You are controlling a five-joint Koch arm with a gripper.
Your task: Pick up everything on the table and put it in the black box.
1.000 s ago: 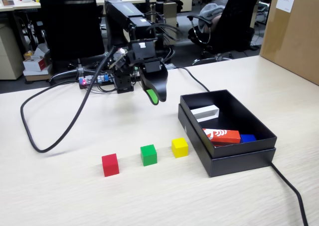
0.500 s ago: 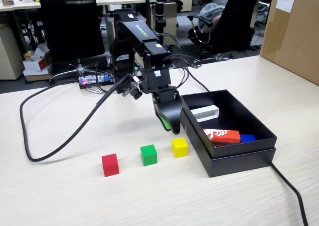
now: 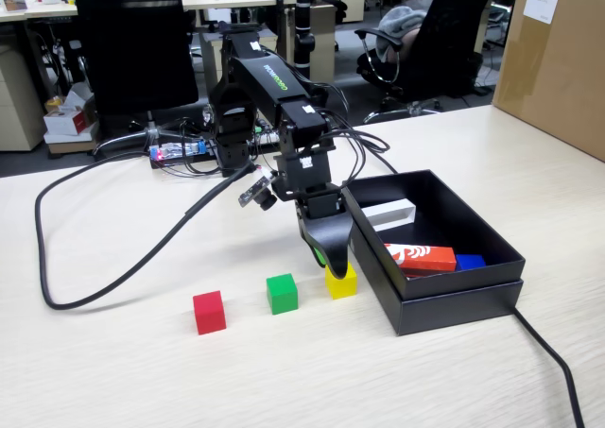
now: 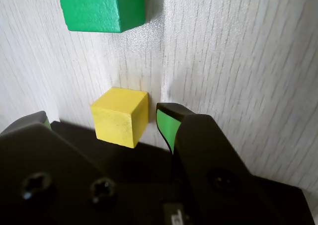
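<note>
A yellow cube (image 3: 342,282) sits on the table just left of the black box (image 3: 454,300). My gripper (image 3: 331,263) is low over it and open. In the wrist view the yellow cube (image 4: 120,116) lies between the jaws of the gripper (image 4: 102,118), close to the right fingertip (image 4: 166,123) and farther from the left one. A green cube (image 3: 282,293) and a red cube (image 3: 209,312) stand in a row to the left. The green cube (image 4: 102,7) also shows at the top of the wrist view. The box holds a red block (image 3: 421,257), a blue block (image 3: 470,261) and a white block (image 3: 389,213).
A thick black cable (image 3: 113,277) loops across the table's left side. Another cable (image 3: 553,367) runs from the box toward the front right. A cardboard box (image 3: 553,59) stands at the back right. The arm's base (image 3: 232,126) stands behind the cubes.
</note>
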